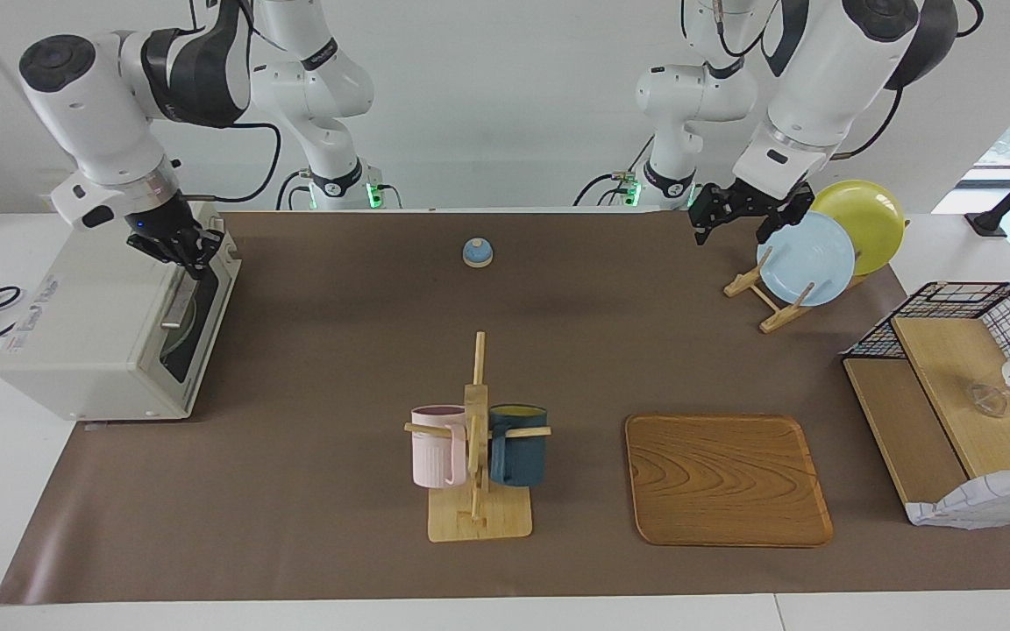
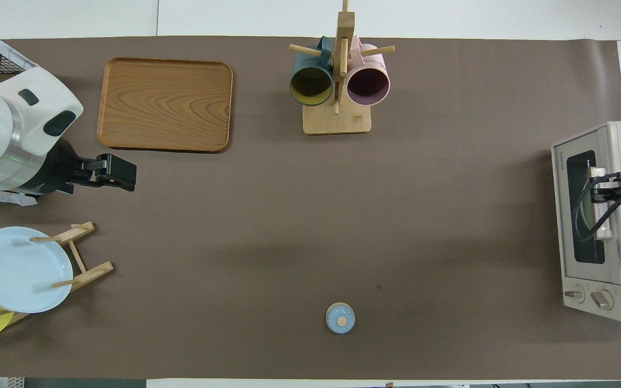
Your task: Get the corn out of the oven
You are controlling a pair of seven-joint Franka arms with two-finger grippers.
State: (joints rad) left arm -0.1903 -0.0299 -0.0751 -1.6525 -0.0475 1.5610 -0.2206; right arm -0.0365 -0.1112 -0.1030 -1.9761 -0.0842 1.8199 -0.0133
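Note:
The off-white oven (image 1: 93,333) stands at the right arm's end of the table, and its dark glass door (image 1: 200,307) is closed. It also shows in the overhead view (image 2: 618,140). The corn is hidden; I see no yellow cob in either view. My right gripper (image 1: 186,251) is at the top edge of the oven door by the bar handle, and it shows there from overhead too (image 2: 604,185). My left gripper (image 1: 737,221) is open and empty, raised over the mat beside the plate rack; it waits there (image 2: 119,173).
A wooden rack holds a blue plate (image 1: 807,258) and a yellow plate (image 1: 864,219). A wooden tray (image 1: 727,480) and a mug tree (image 1: 477,438) with two mugs stand farther from the robots. A small blue lid (image 1: 477,252) lies nearer the robots. A wire shelf (image 1: 961,386) stands at the left arm's end.

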